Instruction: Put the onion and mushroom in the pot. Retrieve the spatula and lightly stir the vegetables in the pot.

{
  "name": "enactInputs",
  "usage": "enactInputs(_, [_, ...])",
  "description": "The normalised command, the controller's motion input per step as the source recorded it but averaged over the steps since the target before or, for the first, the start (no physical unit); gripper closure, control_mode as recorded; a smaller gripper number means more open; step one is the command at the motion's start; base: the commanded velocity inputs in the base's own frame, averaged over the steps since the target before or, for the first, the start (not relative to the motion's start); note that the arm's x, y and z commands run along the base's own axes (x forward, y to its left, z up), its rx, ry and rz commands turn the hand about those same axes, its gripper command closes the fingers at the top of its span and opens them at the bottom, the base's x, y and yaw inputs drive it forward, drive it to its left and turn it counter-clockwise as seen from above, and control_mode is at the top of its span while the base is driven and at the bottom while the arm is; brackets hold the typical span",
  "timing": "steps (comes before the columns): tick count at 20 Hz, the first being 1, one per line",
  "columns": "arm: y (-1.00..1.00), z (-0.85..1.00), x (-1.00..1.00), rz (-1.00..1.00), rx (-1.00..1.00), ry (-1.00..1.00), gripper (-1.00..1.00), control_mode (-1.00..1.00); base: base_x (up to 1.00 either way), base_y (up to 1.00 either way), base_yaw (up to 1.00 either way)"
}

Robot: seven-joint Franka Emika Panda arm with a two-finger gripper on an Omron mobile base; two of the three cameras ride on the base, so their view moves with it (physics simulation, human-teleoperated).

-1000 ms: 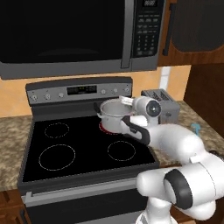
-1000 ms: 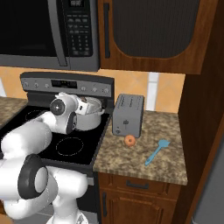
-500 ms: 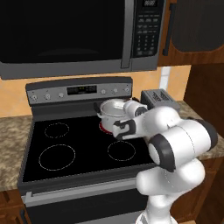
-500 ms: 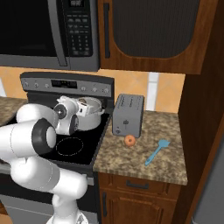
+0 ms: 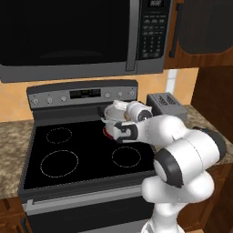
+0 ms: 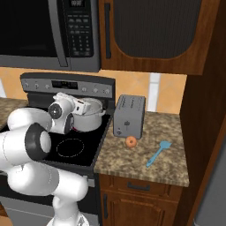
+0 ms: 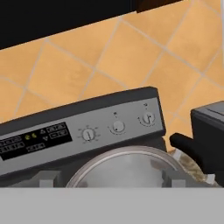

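You are looking at the gripper [image 7: 113, 178] hanging just above the pot [image 7: 127, 168], whose round steel mouth is lying right below it in the hand view. The two fingertips [image 7: 47, 178] are standing wide apart, one over each side of the rim, and nothing is sitting between them, so the hand is holding nothing. From the left base camera the pot [image 5: 114, 113] is standing on the stove's [image 5: 82, 157] back right burner, with the robot's wrist leaning in beside it. From the right base camera the onion [image 6: 131, 141] is resting on the granite counter [image 6: 172, 165], just in front of the grey toaster [image 6: 129, 116] and well apart from the pot [image 6: 89, 115]. The blue spatula [image 6: 158, 152] is lying on the same counter, to the right of the onion.
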Motion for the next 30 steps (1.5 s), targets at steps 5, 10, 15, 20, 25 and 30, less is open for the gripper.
enactInputs(5, [-0.36,0.75,-0.68,0.00,0.02,0.23,-1.00,-1.00,0.00,0.00,0.00])
enactInputs(10, [-0.72,0.53,-0.59,0.00,0.08,0.42,-1.00,-1.00,0.00,0.00,0.00])
enactInputs(15, [-0.97,-0.06,-0.84,0.00,0.04,0.63,-1.00,-1.00,0.00,0.00,0.00])
enactInputs(20, [-0.99,-0.93,-0.49,0.00,-0.01,0.24,-1.00,-1.00,0.00,0.00,0.00])
enactInputs(25, [-0.95,-0.88,0.00,0.01,0.00,0.05,-1.00,-1.00,0.00,0.00,0.00])
enactInputs(30, [-0.52,-0.58,0.52,0.01,-0.03,0.00,-1.00,-1.00,0.00,0.00,0.00])
